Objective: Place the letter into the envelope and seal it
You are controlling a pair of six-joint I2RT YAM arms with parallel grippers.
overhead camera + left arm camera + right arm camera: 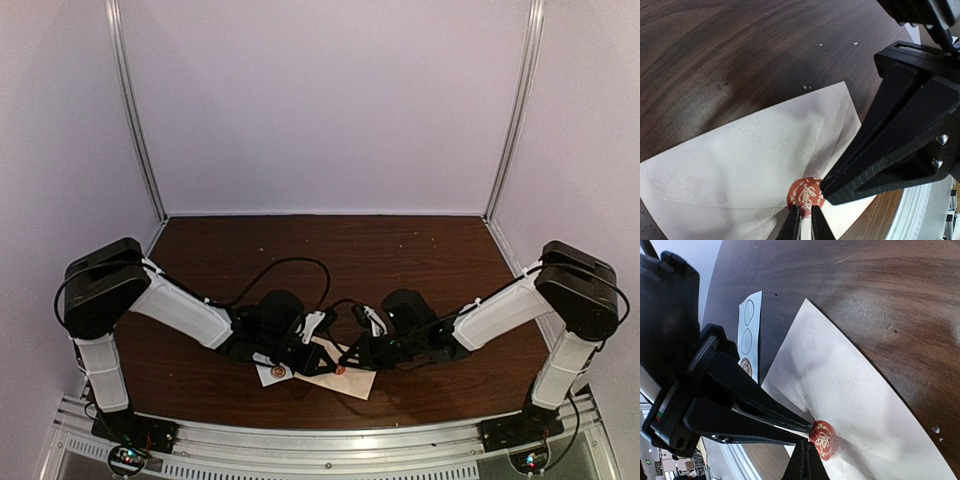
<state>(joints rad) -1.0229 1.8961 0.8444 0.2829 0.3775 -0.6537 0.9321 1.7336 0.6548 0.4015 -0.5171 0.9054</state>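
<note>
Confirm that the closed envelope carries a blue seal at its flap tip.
Not blue. The seal at the flap tip of the closed envelope is red with a pale pattern, as the left wrist view shows.

The top view is dim, soft and purplish on the walls, while both wrist views are brighter, bent at their edges, with pale sheen across the table.
</note>
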